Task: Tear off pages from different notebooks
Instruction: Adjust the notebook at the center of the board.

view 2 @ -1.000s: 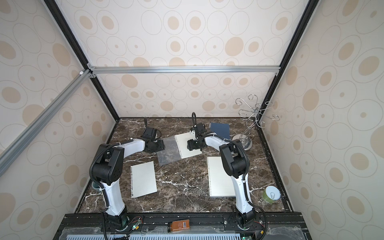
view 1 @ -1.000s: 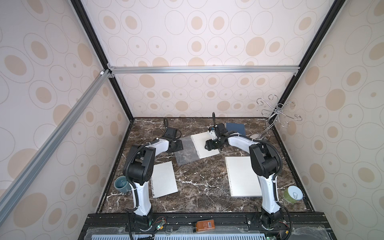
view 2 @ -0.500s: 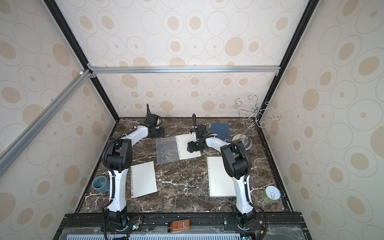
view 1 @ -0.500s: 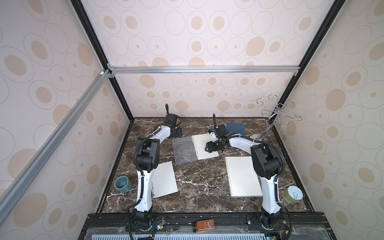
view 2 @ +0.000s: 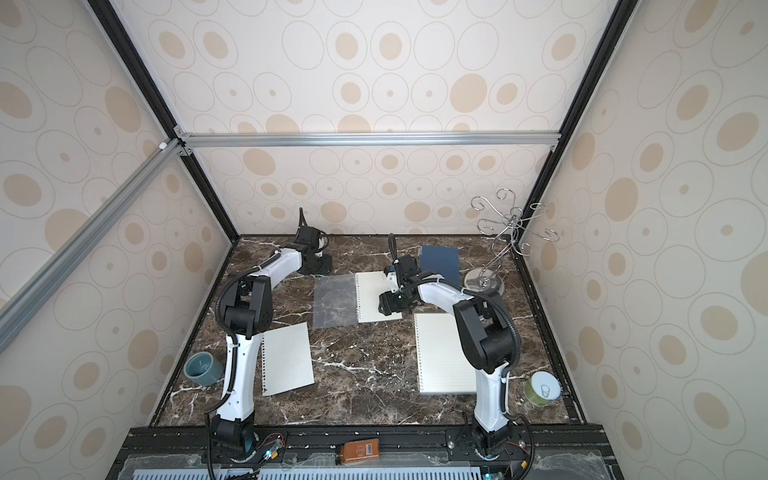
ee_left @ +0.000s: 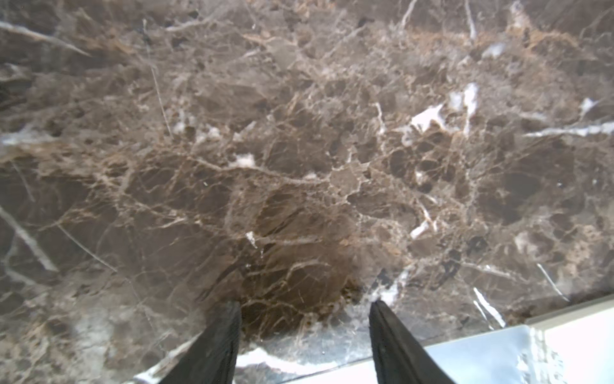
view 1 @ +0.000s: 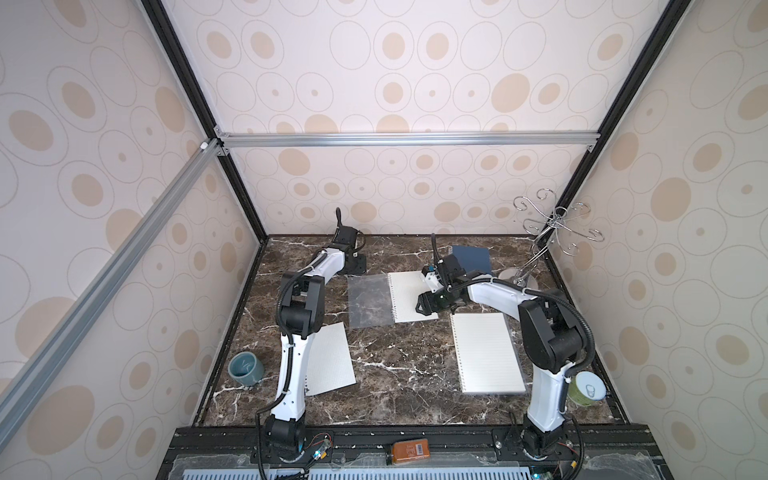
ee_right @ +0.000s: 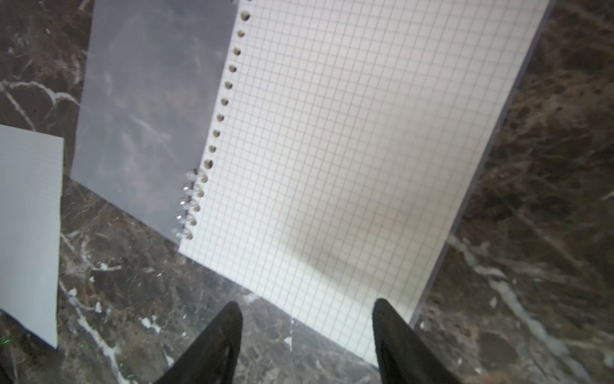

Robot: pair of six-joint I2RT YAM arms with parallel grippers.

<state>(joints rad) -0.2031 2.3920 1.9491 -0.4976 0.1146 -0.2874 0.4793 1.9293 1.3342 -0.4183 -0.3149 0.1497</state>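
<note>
The small notebook (view 1: 409, 295) lies open at the back middle, grid page up, its clear cover (view 1: 370, 301) flipped flat to the left. My right gripper (ee_right: 305, 316) is open and hovers over the page's near corner (ee_right: 349, 149) with nothing between its fingers. Wire coils (ee_right: 187, 202) show at only a few of the page's holes. My left gripper (ee_left: 305, 309) is open and empty over bare marble at the back left, just beyond the cover. The dark-blue notebook (view 1: 471, 257) lies closed behind my right arm. The larger notebook (view 1: 486, 353) lies front right. A loose page (view 1: 328, 359) lies front left.
A teal cup (view 1: 246, 368) stands by the left wall and a green can (view 1: 588, 388) at the front right. A wire hook stand (view 1: 552, 224) rises in the back right corner. An orange device (view 1: 410, 451) sits on the front rail.
My left gripper has drawn back from beside the clear cover toward the back edge, its elbow lowering. The right gripper has stayed over the small notebook.
</note>
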